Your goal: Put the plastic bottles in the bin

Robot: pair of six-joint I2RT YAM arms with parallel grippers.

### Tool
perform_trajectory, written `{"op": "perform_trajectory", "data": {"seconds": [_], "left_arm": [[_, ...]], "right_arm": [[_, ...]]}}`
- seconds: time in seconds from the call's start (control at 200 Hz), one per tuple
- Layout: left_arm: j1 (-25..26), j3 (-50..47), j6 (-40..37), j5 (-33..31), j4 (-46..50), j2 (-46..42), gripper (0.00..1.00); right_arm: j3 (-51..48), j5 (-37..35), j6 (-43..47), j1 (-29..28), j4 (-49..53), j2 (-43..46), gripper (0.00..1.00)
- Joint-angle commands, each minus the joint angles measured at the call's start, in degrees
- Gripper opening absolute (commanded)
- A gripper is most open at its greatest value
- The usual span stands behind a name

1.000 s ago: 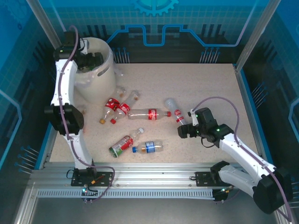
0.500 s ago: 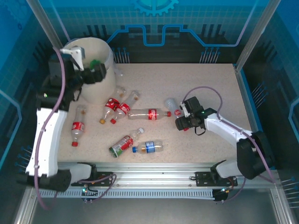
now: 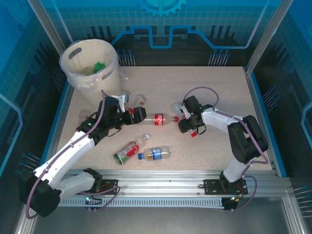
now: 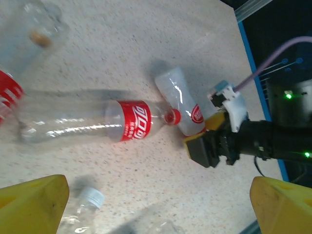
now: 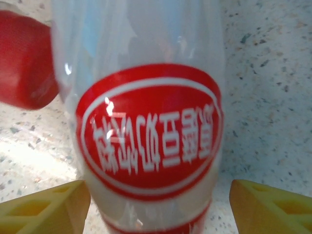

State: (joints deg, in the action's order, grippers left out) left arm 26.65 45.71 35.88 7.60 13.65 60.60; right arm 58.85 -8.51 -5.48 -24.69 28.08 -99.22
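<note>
A short clear bottle with a red oval label (image 5: 148,136) (image 3: 178,109) lies on the table. My right gripper (image 5: 158,207) (image 3: 187,126) straddles it, open, the left finger against it and a gap at the right finger. A long red-labelled bottle (image 3: 156,118) (image 4: 129,119) lies to its left, its red cap (image 4: 171,117) beside the short bottle. My left gripper (image 3: 136,115) (image 4: 158,209) hovers open over the long bottle's base, holding nothing. The cream bin (image 3: 78,78) stands far left with a green bottle (image 3: 99,65) inside.
Nearer the front lie a red-and-green-labelled bottle (image 3: 127,151) and a blue-labelled bottle (image 3: 156,153). Another small bottle (image 3: 140,99) lies near the bin. A grey-capped bottle (image 4: 90,197) sits under my left gripper. Blue side rails edge the table.
My left arm has swung from the bin down to the table's middle, over the long bottle. My right gripper has moved left onto the short bottle and its jaws have narrowed.
</note>
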Motion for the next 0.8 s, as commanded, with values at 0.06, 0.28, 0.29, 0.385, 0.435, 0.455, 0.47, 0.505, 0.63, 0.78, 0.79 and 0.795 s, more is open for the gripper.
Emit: {"op": "perform_trajectory", "data": {"seconds": [0.06, 0.28, 0.29, 0.385, 0.435, 0.455, 0.47, 0.505, 0.63, 0.78, 0.79, 0.795], "left_arm": [[2.8, -6.3, 8.3, -2.3, -11.4, -0.4, 0.96], [2.9, -4.1, 6.2, -2.3, -8.7, 1.6, 0.96], [2.9, -4.1, 6.3, -2.3, -8.8, 1.6, 0.96], [2.9, -4.5, 7.7, -0.7, -11.1, 2.2, 0.96], [2.9, -4.7, 8.6, 0.5, -12.8, 2.7, 0.96], [2.9, -4.7, 8.9, 1.1, -13.4, 2.9, 0.96], [2.9, -4.7, 9.3, 1.4, -13.8, 3.0, 0.97], [2.9, -4.8, 10.3, 2.4, -15.4, 3.4, 0.97], [3.4, -6.1, 14.6, 7.1, -24.8, 5.9, 0.99], [7.5, -2.1, 12.2, 6.8, -25.9, 11.6, 0.99], [7.8, -1.8, 12.1, 6.8, -25.9, 11.9, 0.99], [7.9, -1.7, 12.1, 6.8, -25.9, 12.2, 0.99]], "right_arm": [[3.5, 0.7, 0.7, 0.0, 3.2, -3.1, 0.71], [4.0, 0.0, 0.7, 0.0, 3.4, -3.6, 0.56], [3.9, -0.1, 0.6, 0.0, 3.4, -3.4, 0.55], [2.5, 0.0, 0.6, 0.0, 2.3, -1.5, 0.41], [1.7, 0.4, 0.7, 0.0, 1.9, -0.1, 0.40], [1.5, 0.7, 0.7, 0.0, 2.0, 0.5, 0.40], [1.4, 0.7, 0.8, 0.0, 2.1, 1.0, 0.41], [0.9, 1.0, 0.9, 0.0, 2.2, 2.4, 0.42], [-1.6, 5.9, 0.6, 0.1, 2.0, 8.8, 0.43], [-6.5, 17.2, -2.9, 0.2, -1.4, 17.7, 0.43], [-6.7, 17.7, -3.2, 0.2, -1.7, 18.3, 0.43], [-6.9, 18.0, -3.4, 0.2, -1.8, 18.6, 0.43]]}}
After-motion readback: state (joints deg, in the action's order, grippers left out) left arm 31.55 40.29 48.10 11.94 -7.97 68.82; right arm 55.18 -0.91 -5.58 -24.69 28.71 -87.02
